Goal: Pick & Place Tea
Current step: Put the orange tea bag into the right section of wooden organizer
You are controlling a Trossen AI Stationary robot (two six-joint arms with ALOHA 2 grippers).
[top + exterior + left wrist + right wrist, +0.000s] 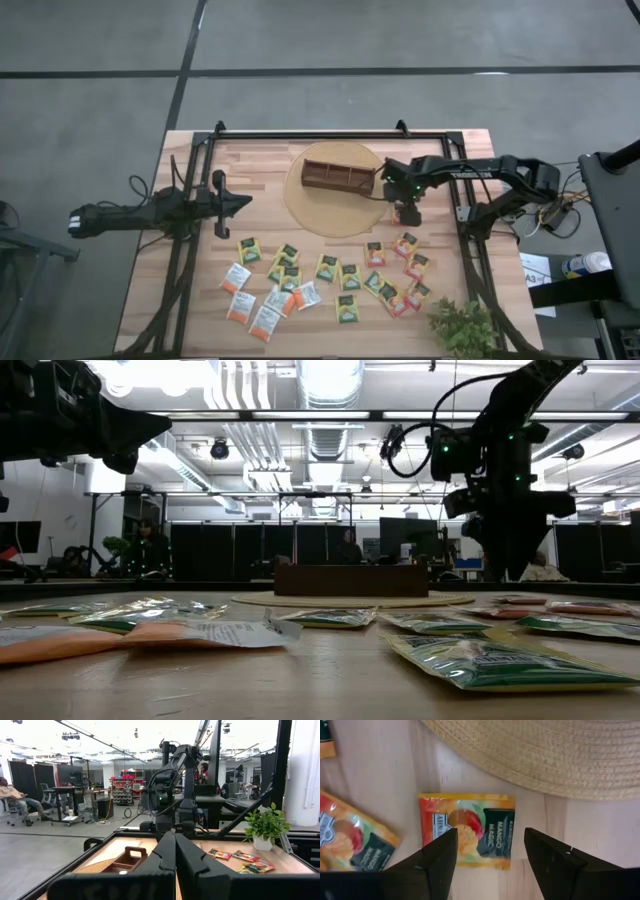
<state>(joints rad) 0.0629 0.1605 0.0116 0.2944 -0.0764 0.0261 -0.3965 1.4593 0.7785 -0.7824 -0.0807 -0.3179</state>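
About twenty tea packets [349,277] lie scattered on the table [190,300]; right claw [490,851] spread above one, left claw [175,851] closed, empty.

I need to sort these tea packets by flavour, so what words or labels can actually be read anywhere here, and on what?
"MANGO MAGIC": on the dark panel of the orange-red packet lying beside the woven mat, under the right hand, which is open.
"MANGO": partly readable on the neighbouring packet.
Print on all other packets, and white lettering on the right arm, is too small to read.
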